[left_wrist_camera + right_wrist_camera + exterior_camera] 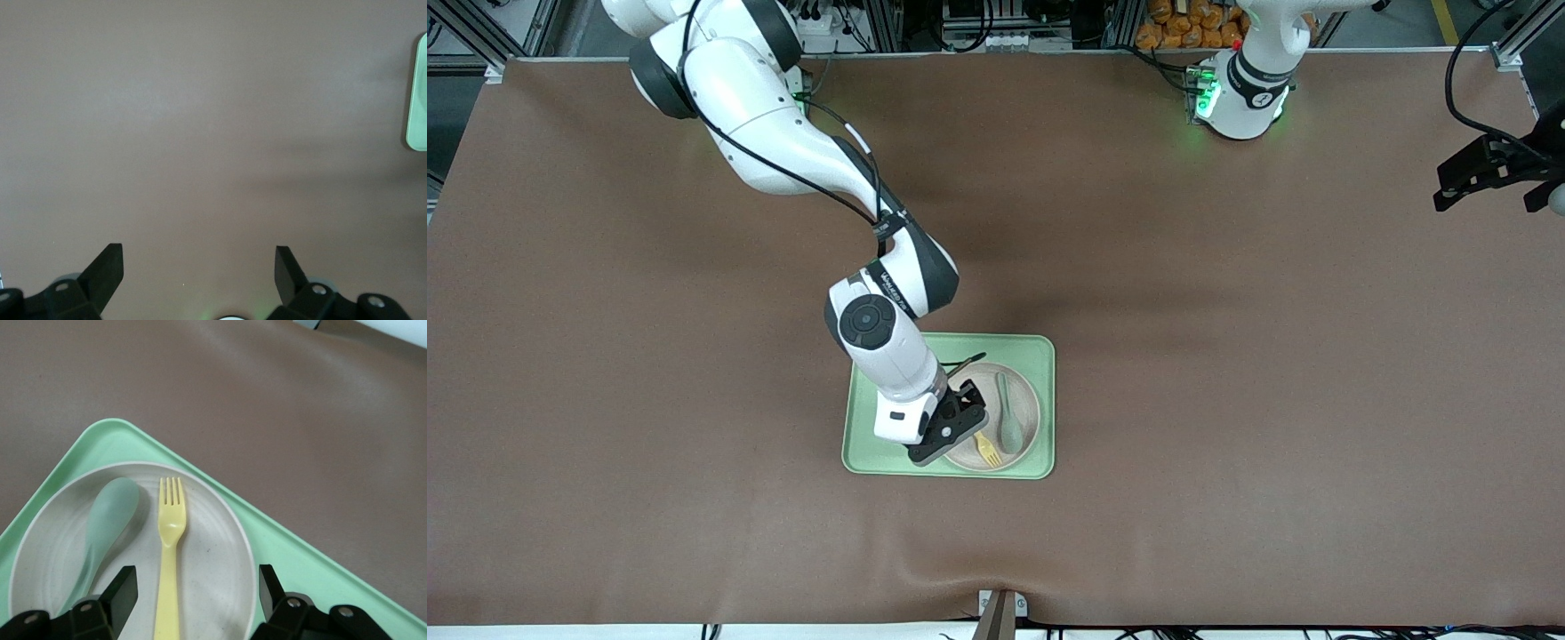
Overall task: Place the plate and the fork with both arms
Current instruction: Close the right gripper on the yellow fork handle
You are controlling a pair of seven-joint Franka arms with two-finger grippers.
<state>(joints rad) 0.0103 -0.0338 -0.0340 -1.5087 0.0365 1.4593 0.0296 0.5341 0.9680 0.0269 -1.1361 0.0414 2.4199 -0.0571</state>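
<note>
Straddling the fork (168, 547) on the plate (213, 573), the right gripper (193, 593) has jaws apart. Closing on its handle seems next. The left gripper (199, 270) waits, jaws released.

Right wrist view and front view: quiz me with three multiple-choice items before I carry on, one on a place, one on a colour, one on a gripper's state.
1. Where does the fork lie?
A. on the plate, beside the spoon
B. on the bare table
C. on the tray outside the plate

2. What colour is the tray?
A. cream
B. light green
C. brown

3. How does the right gripper stand?
A. shut on the spoon
B. parked away from the tray
C. open, over the fork's handle

Answers: 1 A, both utensils rest inside the plate's rim; 2 B, green rim around the cream plate; 3 C, its fingers straddle the handle without touching it, while the left gripper waits open over bare table.
</note>
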